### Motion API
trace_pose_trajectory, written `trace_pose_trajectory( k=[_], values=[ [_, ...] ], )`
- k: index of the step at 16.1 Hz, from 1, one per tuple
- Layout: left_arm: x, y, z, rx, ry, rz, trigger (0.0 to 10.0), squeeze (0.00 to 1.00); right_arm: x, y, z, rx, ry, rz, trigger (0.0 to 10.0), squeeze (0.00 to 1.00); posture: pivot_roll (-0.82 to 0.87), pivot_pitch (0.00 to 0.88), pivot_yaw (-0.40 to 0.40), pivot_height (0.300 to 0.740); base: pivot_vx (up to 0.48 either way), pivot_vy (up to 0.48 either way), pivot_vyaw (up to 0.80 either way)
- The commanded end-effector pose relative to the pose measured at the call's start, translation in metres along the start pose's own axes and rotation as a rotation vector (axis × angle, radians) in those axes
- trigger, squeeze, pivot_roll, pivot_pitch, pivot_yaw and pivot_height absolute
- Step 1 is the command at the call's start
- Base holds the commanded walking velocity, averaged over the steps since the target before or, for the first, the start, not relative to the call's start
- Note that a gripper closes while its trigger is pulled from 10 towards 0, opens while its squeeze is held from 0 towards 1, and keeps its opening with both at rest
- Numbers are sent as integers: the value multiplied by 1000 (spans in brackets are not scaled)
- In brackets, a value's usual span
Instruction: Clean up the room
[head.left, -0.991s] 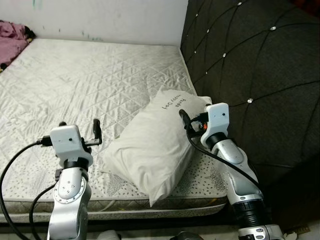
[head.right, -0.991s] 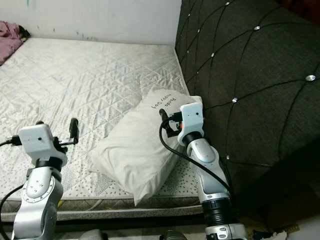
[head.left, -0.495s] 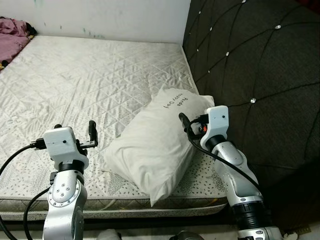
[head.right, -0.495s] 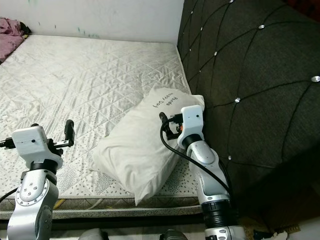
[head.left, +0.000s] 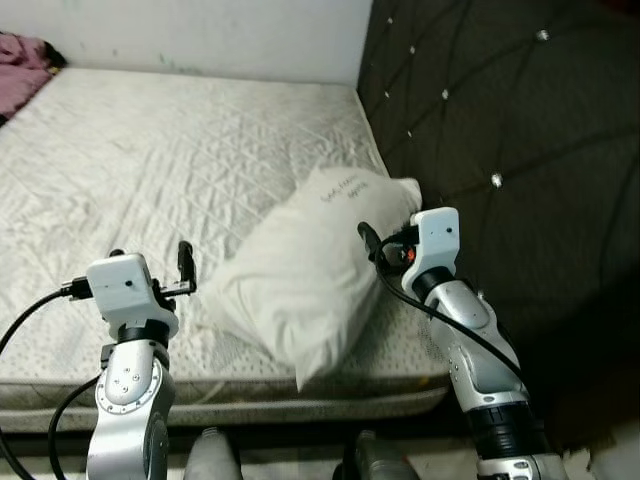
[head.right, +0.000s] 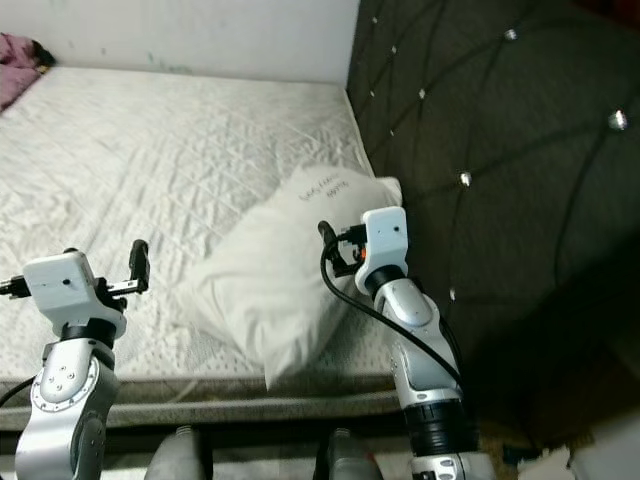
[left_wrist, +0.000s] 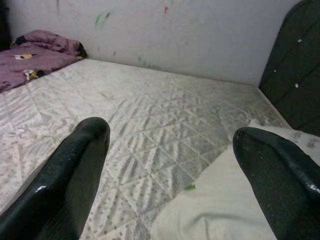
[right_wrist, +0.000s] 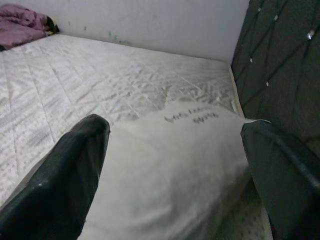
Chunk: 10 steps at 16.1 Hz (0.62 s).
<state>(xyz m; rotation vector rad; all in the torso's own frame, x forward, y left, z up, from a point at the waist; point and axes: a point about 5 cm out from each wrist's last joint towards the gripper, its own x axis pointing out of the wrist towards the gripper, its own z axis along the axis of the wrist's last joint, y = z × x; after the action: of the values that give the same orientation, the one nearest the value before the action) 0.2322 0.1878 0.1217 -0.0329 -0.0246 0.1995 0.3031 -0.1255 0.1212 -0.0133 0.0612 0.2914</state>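
Both hands are wide open and hold nothing. The left hand (head.left: 150, 262) hovers over the mattress (head.left: 150, 160) near its front edge; the right hand (right_wrist: 175, 165) is above the white pillow (head.left: 305, 285), which lies beside the dark headboard (head.left: 500, 130).

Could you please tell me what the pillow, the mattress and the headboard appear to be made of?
Pillow: soft white woven fabric over loose filling, judging by its slumped, creased shape.
Mattress: pale quilted fabric, matte, with stitched diamond lines.
Headboard: dark tufted upholstery, probably fabric or faux leather, pinned by shiny, possibly crystal studs.
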Motion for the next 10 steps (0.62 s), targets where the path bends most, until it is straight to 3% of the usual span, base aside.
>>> trace_pose_trajectory(
  k=[1,10],
  values=[
    [0,-1,2,-2,-4,0,10000,0,0,-2,3,-9,-4,1,10000,0,-55,3,-77,634,0,0,0],
    [1,4,3,-32,-8,34,10000,0,6,1,0,-41,39,30,10000,0,-51,19,-96,634,0,0,0]
  ],
)
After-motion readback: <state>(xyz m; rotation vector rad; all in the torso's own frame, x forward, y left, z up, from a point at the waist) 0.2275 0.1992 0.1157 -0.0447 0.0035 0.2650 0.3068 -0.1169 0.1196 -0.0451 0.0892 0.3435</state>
